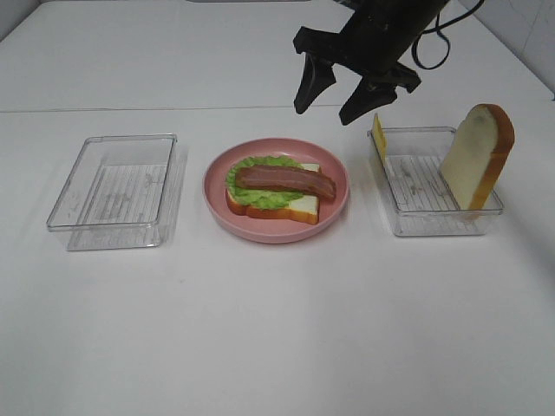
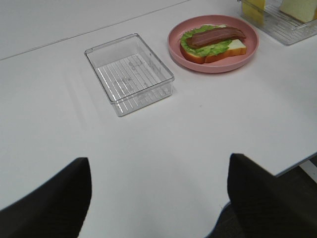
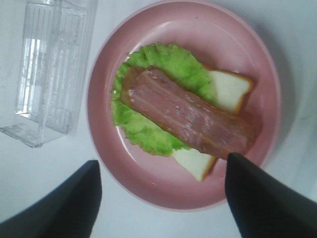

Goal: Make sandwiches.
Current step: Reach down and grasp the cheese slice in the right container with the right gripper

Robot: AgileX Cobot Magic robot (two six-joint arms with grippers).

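Pink plate (image 1: 276,232) holds bread slice (image 1: 300,206), lettuce (image 1: 250,196), bacon strip (image 1: 284,179).

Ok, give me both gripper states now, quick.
Left gripper: open, holding nothing.
Right gripper: open, holding nothing.

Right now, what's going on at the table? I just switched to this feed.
Sandwich-making is midway. On the pink plate lies a bread slice with lettuce on it and a bacon strip on top. The right gripper hovers above the plate, jaws open, holding nothing. The yellow cheese and a second bread slice stand in the right tray, not yet added. The left gripper hangs open over bare table, away from the plate.
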